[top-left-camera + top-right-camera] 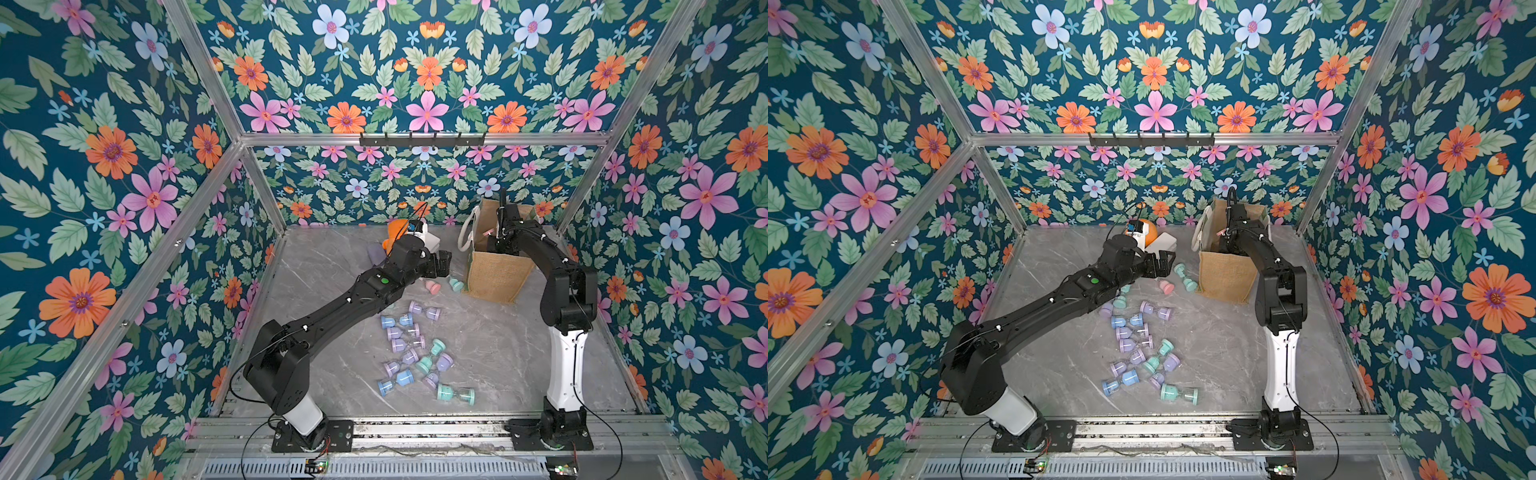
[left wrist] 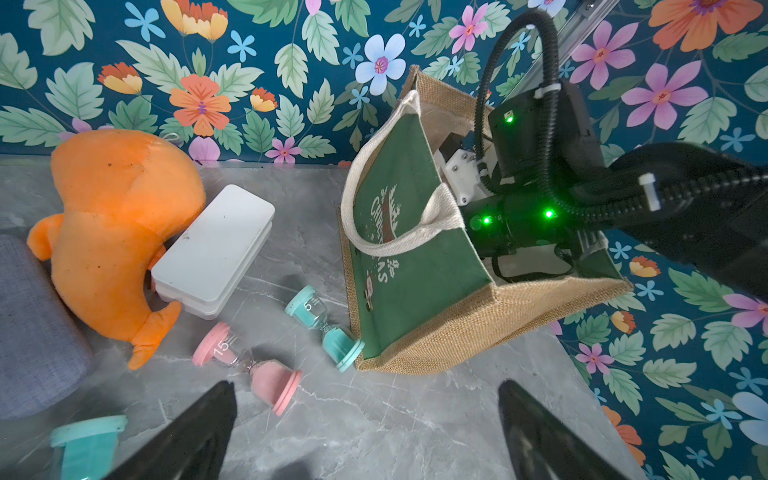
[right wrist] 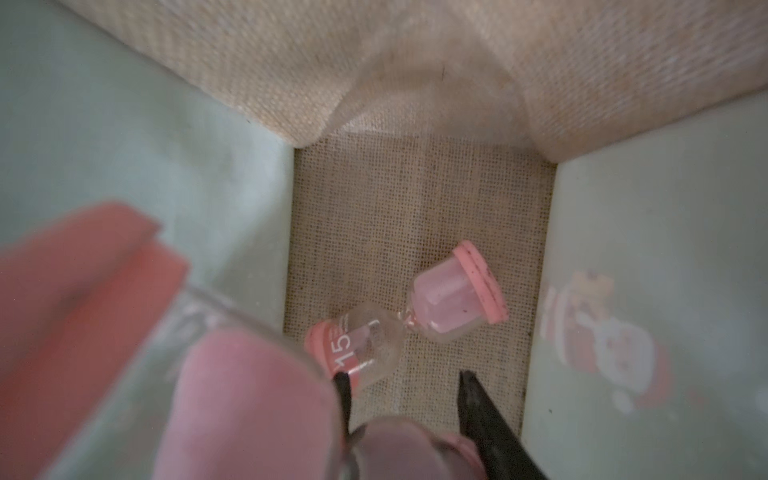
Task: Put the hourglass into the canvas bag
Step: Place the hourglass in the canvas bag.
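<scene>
— Where is the right gripper (image 3: 401, 374)?
— Down inside the canvas bag (image 1: 494, 270), which stands upright at the far right of the table (image 1: 498, 353). Its fingers are parted, letting go of a pink hourglass (image 3: 249, 395) (blurred, very close to the lens), still above the bag's jute floor.
— Anything else in there?
— A second pink hourglass (image 3: 409, 316), marked 15, lying on its side on the floor of the bag.
— And the left gripper (image 2: 368, 386)?
— Jaws wide apart, empty, hovering over the table near the bag. Ahead of it lie a third pink hourglass (image 2: 249, 365) and a teal hourglass (image 2: 324, 328), the teal one just beside the bag's foot.
— The rest?
— A loose heap of hourglasses (image 1: 415, 357) mid-table, and an orange plush (image 2: 120, 232) against a white box (image 2: 216, 245) by the far wall.
</scene>
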Robot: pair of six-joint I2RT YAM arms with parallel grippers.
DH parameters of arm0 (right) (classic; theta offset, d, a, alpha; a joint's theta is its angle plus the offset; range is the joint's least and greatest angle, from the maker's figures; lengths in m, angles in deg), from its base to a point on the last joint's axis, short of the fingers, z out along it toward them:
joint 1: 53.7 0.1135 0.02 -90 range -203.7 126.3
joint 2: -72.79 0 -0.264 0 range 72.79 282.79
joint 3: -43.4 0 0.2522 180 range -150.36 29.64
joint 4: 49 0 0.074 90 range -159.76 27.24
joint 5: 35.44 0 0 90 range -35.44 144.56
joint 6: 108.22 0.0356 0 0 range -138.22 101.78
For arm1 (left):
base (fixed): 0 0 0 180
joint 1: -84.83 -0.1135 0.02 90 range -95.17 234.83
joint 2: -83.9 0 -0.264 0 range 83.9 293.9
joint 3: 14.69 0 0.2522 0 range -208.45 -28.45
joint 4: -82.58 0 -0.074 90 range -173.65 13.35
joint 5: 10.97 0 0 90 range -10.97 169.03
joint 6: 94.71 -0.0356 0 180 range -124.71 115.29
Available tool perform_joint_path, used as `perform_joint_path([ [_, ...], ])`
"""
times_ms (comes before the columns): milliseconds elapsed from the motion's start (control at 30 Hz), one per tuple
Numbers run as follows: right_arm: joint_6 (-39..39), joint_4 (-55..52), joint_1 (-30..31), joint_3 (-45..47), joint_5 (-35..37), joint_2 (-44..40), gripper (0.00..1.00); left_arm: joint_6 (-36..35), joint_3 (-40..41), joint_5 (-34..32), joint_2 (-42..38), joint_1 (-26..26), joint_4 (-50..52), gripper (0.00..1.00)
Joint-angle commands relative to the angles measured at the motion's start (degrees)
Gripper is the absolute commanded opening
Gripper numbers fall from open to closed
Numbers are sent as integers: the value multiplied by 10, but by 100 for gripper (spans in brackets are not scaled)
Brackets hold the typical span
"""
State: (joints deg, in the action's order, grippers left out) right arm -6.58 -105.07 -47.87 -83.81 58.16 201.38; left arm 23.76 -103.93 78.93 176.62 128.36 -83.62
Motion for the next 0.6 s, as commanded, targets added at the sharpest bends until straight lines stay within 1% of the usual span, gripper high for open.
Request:
perform_joint_path([
  [0,0,3,0,6,10,5,44,4,1,4,-1,-1,-15,100],
  [333,2,11,0,20,18,12,49,9,2,2,-1,-2,-19,100],
  [400,3,9,1,18,16,10,52,9,3,1,-2,-2,-19,100],
  [567,3,6,0,11,14,7,55,10,3,1,-4,-1,-22,100],
])
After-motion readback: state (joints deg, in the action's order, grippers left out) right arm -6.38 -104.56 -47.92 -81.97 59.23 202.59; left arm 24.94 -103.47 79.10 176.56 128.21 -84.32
